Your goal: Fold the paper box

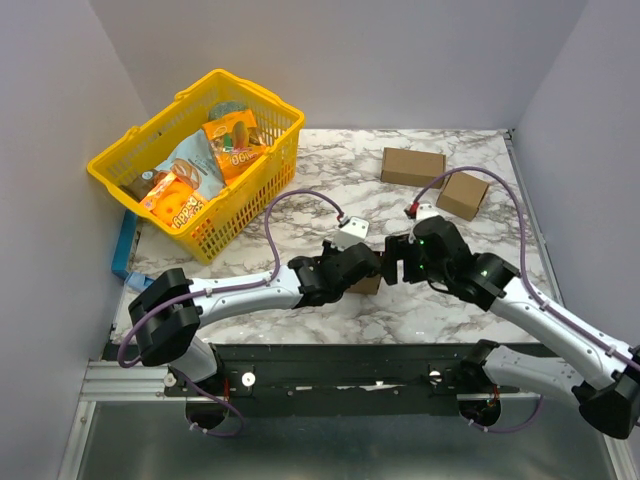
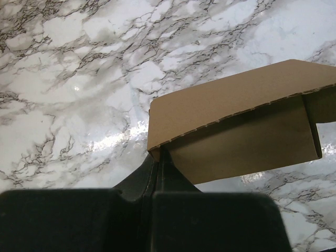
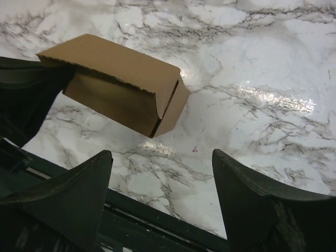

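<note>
Two black-and-white robot arms meet at the middle of the white, grey-veined marble-patterned table (image 1: 300,170), with the task's plain brown corrugated-cardboard paper box (image 3: 121,84) between them. The left gripper (image 2: 159,157) has its dark fingers pressed together on the box's near bottom corner and holds it clear of the glossy top. The right gripper (image 3: 161,153) hangs just beside it with its two wedge-shaped black fingers spread wide and nothing between them.

From the right wrist, the box lies ahead and to the left of the open gap. Its long axis runs from the upper left down to the lower right. The short end, where a flap sits tucked along a thin dark slit, is turned towards the right fingers. That makes the right arm the free one and the nearer to this end. By my reading, any further pressing or tucking there falls to it.

The box already looks like a shallow cuboid. It has matte faces, and the fluted edge shows as a dotted line along the upper rim.

Close together at the back stand a long brown cardboard cuboid (image 1: 412,166) and a squarish brown cardboard cuboid (image 1: 462,194). A yellow plastic lattice basket (image 1: 255,185) holding bright snack packets sits at the far left.
</note>
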{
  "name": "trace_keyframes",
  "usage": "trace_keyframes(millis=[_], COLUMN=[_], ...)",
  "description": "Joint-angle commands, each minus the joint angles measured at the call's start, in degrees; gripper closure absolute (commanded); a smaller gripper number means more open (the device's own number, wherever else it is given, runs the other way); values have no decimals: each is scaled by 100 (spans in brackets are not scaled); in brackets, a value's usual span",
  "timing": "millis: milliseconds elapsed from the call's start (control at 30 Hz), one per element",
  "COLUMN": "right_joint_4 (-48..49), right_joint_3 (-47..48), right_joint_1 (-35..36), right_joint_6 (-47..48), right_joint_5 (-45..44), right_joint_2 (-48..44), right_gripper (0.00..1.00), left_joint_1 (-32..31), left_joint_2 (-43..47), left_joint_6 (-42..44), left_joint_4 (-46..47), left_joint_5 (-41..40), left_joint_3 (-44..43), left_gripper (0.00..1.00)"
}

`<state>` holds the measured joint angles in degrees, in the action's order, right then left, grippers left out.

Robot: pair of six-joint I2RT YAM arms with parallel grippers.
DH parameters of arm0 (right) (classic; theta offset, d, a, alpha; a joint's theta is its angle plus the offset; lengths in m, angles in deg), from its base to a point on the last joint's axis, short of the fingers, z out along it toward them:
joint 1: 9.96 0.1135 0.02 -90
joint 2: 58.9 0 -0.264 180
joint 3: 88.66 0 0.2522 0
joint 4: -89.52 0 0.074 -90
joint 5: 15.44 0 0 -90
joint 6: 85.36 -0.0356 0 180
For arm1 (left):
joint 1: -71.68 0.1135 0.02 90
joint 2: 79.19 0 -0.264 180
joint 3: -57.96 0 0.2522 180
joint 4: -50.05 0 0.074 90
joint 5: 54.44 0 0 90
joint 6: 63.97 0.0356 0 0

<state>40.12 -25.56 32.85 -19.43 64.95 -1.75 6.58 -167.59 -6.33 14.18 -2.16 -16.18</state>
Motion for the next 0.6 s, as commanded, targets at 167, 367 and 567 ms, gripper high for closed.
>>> trace_keyframes(millis=[167,367,567], right_joint_4=[390,962,1234], right_joint_3=[401,313,76], right_joint_1=[-447,-782,-800], right_joint_6=[-686,-1037,-1187], right_joint_5=[616,1119,848], right_joint_2=[-81,68,86], right_gripper=[7,0,0], left_joint_1=[-47,-55,-47], left_joint_2=[138,428,736], left_joint_6=[142,169,274], left_joint_4=[-417,-400,-277], left_joint_5=[344,212,203], left_joint_3=[114,149,255], left_gripper=[87,53,35])
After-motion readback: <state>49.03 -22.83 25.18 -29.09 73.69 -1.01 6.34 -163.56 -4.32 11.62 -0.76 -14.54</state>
